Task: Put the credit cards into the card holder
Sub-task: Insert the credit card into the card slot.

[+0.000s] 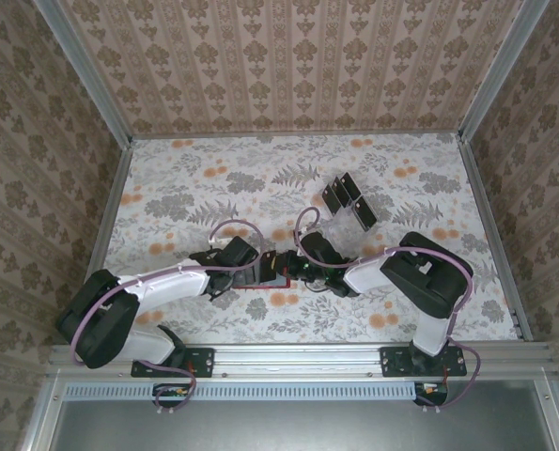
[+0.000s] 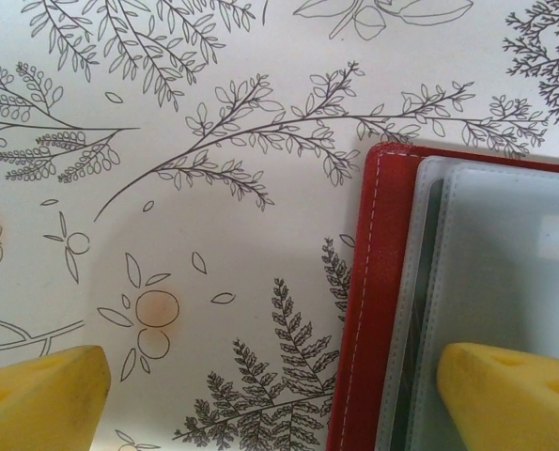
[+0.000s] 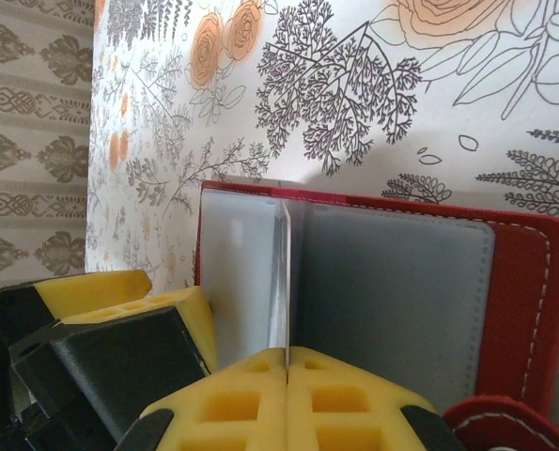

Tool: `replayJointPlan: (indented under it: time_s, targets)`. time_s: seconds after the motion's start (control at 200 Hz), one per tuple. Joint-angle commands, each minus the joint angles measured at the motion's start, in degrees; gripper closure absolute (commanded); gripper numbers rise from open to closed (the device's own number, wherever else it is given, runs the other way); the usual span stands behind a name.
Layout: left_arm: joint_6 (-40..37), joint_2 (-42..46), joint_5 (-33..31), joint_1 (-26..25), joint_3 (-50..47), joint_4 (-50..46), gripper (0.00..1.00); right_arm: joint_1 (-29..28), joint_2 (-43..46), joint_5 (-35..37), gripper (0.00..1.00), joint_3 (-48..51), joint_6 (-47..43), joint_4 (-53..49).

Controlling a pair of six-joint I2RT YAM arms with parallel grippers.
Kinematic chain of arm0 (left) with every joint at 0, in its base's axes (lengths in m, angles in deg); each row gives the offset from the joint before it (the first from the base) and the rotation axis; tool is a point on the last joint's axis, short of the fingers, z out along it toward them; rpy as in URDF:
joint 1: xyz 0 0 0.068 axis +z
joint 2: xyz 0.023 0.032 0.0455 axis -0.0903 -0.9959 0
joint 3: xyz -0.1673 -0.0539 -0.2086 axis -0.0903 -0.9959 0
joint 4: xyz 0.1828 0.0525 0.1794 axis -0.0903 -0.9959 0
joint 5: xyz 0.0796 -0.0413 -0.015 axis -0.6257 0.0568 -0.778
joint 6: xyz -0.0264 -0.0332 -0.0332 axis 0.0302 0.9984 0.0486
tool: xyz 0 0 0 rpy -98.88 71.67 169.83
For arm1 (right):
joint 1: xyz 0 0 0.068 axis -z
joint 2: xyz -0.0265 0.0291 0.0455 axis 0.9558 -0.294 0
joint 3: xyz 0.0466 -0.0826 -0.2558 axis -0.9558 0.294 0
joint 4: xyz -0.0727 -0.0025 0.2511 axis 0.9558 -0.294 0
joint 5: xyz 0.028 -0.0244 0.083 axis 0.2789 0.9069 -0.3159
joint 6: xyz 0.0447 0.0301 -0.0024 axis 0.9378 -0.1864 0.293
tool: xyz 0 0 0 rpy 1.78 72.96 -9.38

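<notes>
Wallet [image 2: 364, 310] is lying open between both grippers; right gripper [image 3: 287, 374] is pinching one card [image 3: 281, 282] upright, left gripper [image 2: 274, 395] is gaping over its red edge. Cards [image 1: 347, 195] are standing beyond, nearer the right arm [image 1: 420, 272].

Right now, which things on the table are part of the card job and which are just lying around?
Job: credit cards; red card holder.
Lying about: clear rack with the cards; flowered tablecloth.
</notes>
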Motion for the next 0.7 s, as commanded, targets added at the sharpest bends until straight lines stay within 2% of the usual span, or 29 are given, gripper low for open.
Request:
replayJointPlan:
  time_s: [0.0,0.695]
  targets:
    - [-0.1,-1.85,0.79,-0.29,-1.46,-4.59,0.0,0.12,-1.65,-1.35,1.0,0.95,1.23,3.05]
    - [0.85,-1.59,-0.47,-0.31,-1.91,-5.7,0.0,0.12,-2.18,-0.96,1.0,2.52,4.98,8.02]
